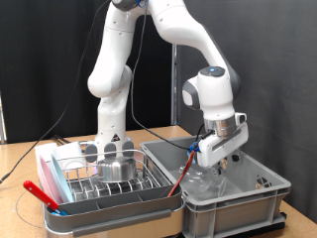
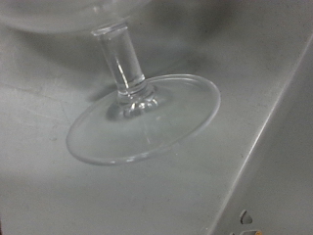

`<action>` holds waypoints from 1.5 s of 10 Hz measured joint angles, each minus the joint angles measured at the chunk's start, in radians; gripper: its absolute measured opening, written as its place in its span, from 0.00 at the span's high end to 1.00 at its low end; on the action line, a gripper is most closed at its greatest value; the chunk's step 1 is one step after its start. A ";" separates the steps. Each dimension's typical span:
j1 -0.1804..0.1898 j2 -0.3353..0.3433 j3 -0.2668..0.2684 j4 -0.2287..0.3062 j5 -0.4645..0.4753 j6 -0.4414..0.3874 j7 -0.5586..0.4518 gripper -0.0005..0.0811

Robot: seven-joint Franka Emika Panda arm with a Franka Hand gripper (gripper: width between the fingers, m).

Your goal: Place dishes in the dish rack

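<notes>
Gripper (image 1: 224, 159): lowered over the grey crate (image 1: 248, 198) on the exterior view's right, hanging from the white arm (image 1: 168, 50), jaws pointing down into the crate. How far the jaws are parted cannot be told; neither view shows anything between them.

Stemmed glass (image 2: 132, 98): clear, seen close in the wrist view. Round foot (image 2: 147, 122) tipped up on its edge on the grey floor of the crate, stem (image 2: 122, 54) running roughly level from it, so the glass lies on its side. Underside of the bowl part is just visible at the edge of the picture. In the exterior view it is a faint clear shape (image 1: 205, 178) inside the crate, directly beneath the gripper.

Dish rack (image 1: 104, 183): silver wire, seated in a grey tray (image 1: 54, 164), on the exterior view's left, just beside the crate. Red utensil handles stick up at its near left corner and its right side.

Steel bowl (image 1: 116, 169): shiny, resting in the rack near its middle. Which way its opening faces cannot be told.

Utensil holder (image 1: 107, 149): dark grey, along the front of the rack, in front of the bowl.

Desk (image 1: 20, 188): wooden top, carrying the tray and the crate. Black cables trail across it at the left.
</notes>
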 joint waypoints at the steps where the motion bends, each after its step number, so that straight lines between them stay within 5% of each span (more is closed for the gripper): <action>1: 0.009 -0.004 -0.009 0.000 -0.011 0.008 0.101 0.00; 4: 0.063 0.008 -0.035 -0.045 0.052 0.138 0.381 0.00; 7: 0.090 0.145 -0.061 -0.150 0.048 0.213 0.704 0.00; 8: 0.089 0.138 -0.061 -0.148 0.042 0.212 0.678 0.00; 12: 0.123 0.114 -0.029 -0.144 0.410 0.265 0.818 0.00; 15: 0.127 0.114 -0.044 -0.131 0.446 0.265 1.134 0.00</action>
